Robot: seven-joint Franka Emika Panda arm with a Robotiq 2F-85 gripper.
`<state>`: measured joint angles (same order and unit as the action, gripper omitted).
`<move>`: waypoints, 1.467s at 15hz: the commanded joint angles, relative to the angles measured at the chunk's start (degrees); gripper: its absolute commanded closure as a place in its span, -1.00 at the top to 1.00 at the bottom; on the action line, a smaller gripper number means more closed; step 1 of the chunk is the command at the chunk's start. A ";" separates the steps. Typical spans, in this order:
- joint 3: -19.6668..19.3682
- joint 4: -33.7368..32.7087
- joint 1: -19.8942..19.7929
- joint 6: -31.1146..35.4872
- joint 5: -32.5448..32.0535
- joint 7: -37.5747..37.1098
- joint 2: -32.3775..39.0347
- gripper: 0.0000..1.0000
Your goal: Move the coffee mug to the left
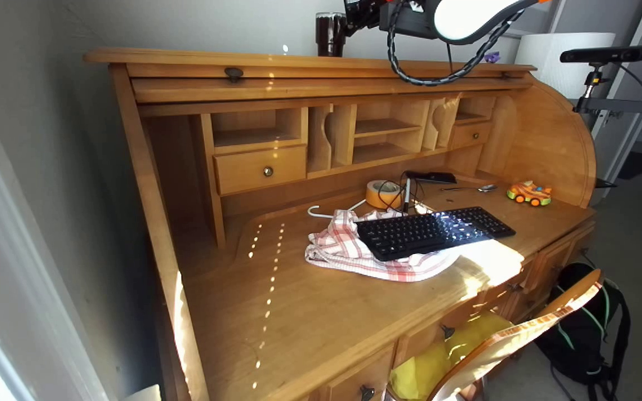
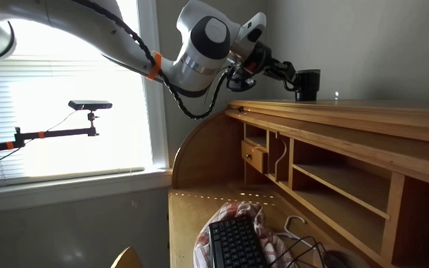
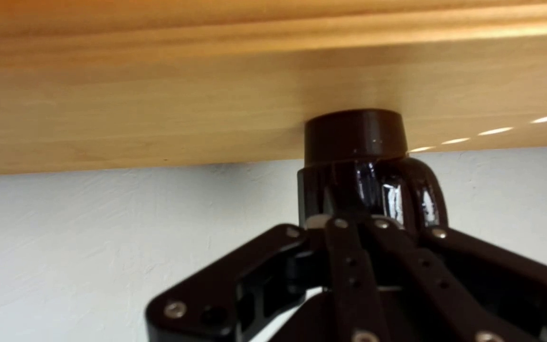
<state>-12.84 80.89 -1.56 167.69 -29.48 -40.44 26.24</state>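
The coffee mug, dark and glossy, stands upright at the back on the desk's top ledge. It shows in both exterior views (image 1: 329, 39) (image 2: 308, 89) and, upside down, in the wrist view (image 3: 356, 137). Its handle faces the arm. My gripper reaches the mug's handle side in both exterior views (image 1: 350, 23) (image 2: 292, 73). In the wrist view my gripper's fingers (image 3: 360, 216) are close together against the mug and look shut on it, around the upper handle. The fingertips are dark and partly hidden, so the exact contact is unclear.
The wooden top ledge (image 1: 187, 57) runs left and right of the mug, with the wall (image 2: 367, 52) close behind. Below on the desk lie a keyboard (image 1: 404, 231) on a checked cloth (image 1: 332, 245), a tape roll (image 1: 383, 195) and a toy car (image 1: 530, 193). A lamp (image 1: 555, 47) stands beyond.
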 commanded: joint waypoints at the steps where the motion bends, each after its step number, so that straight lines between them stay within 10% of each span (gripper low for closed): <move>1: -0.83 1.83 1.07 -1.12 -1.86 0.84 -1.65 -1.00; 5: 1.55 11.11 0.21 -1.48 -2.94 10.36 -11.97 -1.00; 6: 3.40 14.15 -0.80 -3.03 -2.07 15.60 -15.28 -0.48; 11: 1.40 22.71 0.09 -8.96 -6.64 27.15 -27.01 0.15; 16: 5.07 31.48 -0.38 -22.45 5.30 44.62 -38.49 0.89; 22: 10.24 38.95 0.26 -47.58 11.31 44.14 -50.17 1.00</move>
<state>-4.65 113.36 -1.44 128.51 -22.43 3.53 -17.01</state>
